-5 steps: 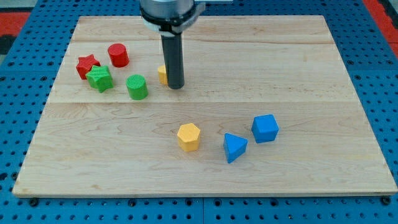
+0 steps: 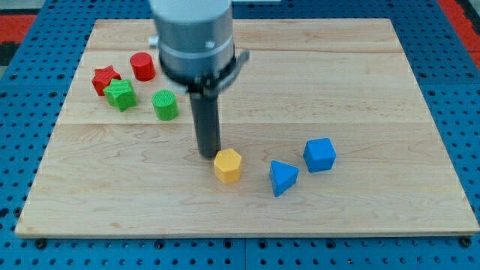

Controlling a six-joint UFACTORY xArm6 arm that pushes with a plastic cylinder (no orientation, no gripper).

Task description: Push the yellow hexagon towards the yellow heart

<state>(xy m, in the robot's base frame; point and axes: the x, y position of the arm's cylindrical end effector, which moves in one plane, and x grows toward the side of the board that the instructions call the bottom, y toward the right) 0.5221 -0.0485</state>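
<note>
The yellow hexagon (image 2: 228, 165) lies near the middle of the wooden board (image 2: 390, 112), toward the view's bottom. My tip (image 2: 209, 154) rests on the board just to the upper left of the hexagon, touching or almost touching it. The dark rod rises from there to the grey arm body at the view's top. The yellow heart does not show; the rod and arm hide the place where it lay.
A red star (image 2: 105, 78), a red cylinder (image 2: 142, 66), a green star (image 2: 120, 95) and a green cylinder (image 2: 166, 104) cluster at the upper left. A blue triangle (image 2: 282, 178) and a blue cube (image 2: 320, 154) lie right of the hexagon.
My tip has moved toward the view's bottom, from beside the yellow heart down to the hexagon's upper left. The heart is now hidden behind the rod. The blocks have not moved.
</note>
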